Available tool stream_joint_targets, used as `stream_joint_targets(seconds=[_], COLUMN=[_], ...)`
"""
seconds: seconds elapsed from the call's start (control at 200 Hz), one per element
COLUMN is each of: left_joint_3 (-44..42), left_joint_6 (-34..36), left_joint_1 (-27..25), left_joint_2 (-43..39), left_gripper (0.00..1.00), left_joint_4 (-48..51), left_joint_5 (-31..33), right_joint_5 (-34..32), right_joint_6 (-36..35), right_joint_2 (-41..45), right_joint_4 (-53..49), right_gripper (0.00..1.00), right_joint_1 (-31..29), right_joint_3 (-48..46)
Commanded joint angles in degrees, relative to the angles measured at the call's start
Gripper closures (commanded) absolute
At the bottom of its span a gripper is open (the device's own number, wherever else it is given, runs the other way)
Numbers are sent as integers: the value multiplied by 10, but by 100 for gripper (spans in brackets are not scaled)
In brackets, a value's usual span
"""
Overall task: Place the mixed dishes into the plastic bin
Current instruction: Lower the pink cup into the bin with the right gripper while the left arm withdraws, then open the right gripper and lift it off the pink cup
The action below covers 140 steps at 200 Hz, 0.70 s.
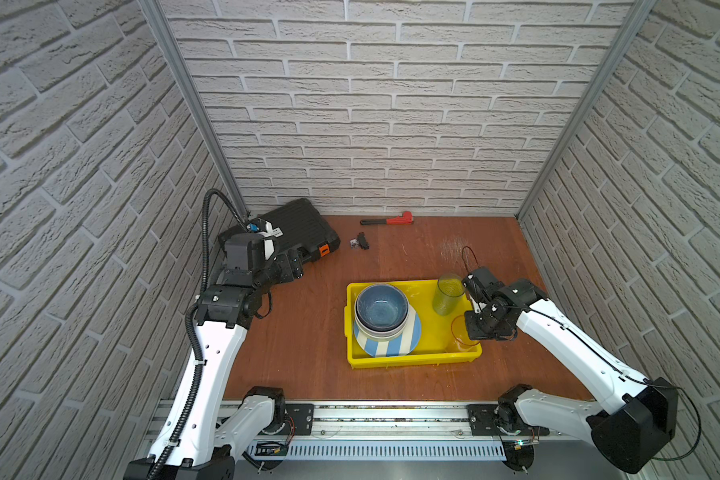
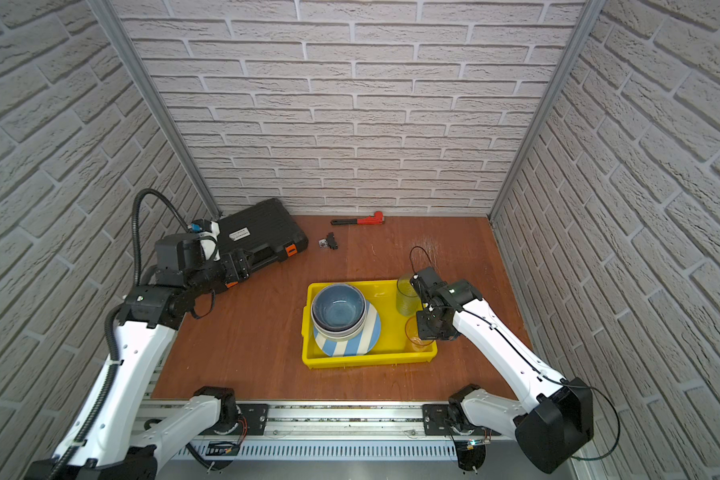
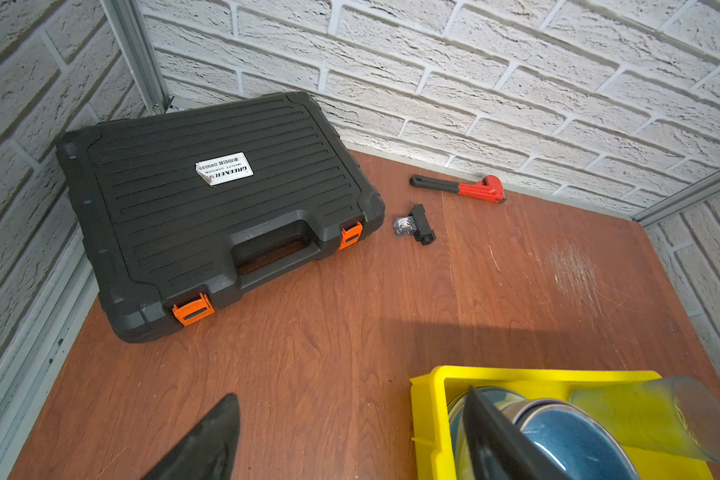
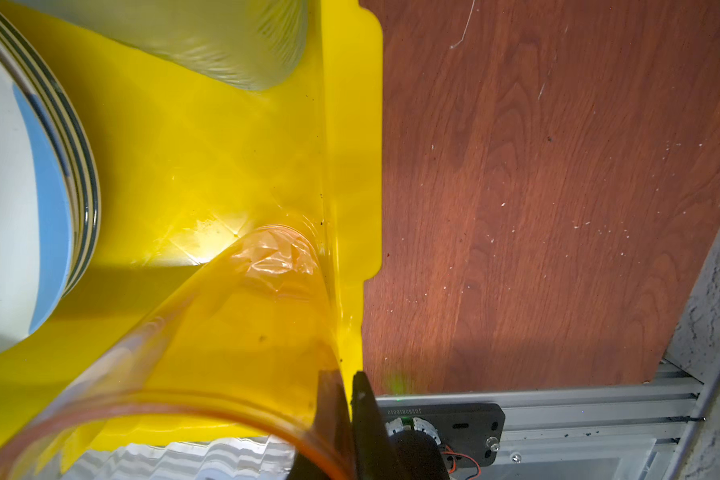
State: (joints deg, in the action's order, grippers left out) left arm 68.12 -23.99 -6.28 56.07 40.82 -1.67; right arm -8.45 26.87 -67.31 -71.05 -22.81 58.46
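Nearly finished, it seemed: no dish lay outside the bin.
In both top views the glossy yellow bin (image 1: 412, 360) held a blue bowl (image 1: 381, 308) stacked over a striped plate (image 1: 393, 347), beside a ribbed green tumbler (image 1: 447, 296). In the left wrist view, the left gripper (image 3: 352, 395) stood apart and empty. In the right wrist view, the right gripper (image 4: 347, 380) pinched the thin wall of the translucent orange tumbler (image 4: 233, 332), low in the bin's corner; only release seemed left.

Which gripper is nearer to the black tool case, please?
Left. The left gripper hovers open just beside the tool case; the right gripper is well away, shut on the orange tumbler in the yellow bin.
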Motion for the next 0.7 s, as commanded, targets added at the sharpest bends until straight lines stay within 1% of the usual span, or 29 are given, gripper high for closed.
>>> stream_joint_targets(seconds=[0.0, 0.295, 0.455, 0.695], left_joint_3=[-8, -12, -16, -17], left_joint_6=[9, 2, -2, -7], left_joint_1=[9, 17, 22, 26], left_joint_2=[-6, 5, 8, 20], left_gripper=[16, 16, 16, 16], left_joint_4=[-9, -22, -26, -34], left_joint_5=[-6, -21, -25, -33], right_joint_5=[-10, -10, -7, -3], right_joint_6=[6, 4, 1, -7], right_joint_2=[3, 11, 13, 24], right_joint_4=[-4, -3, -5, -21], right_gripper=[89, 79, 77, 75], right_joint_1=[5, 9, 9, 9], right_joint_3=[-8, -15, -7, 33])
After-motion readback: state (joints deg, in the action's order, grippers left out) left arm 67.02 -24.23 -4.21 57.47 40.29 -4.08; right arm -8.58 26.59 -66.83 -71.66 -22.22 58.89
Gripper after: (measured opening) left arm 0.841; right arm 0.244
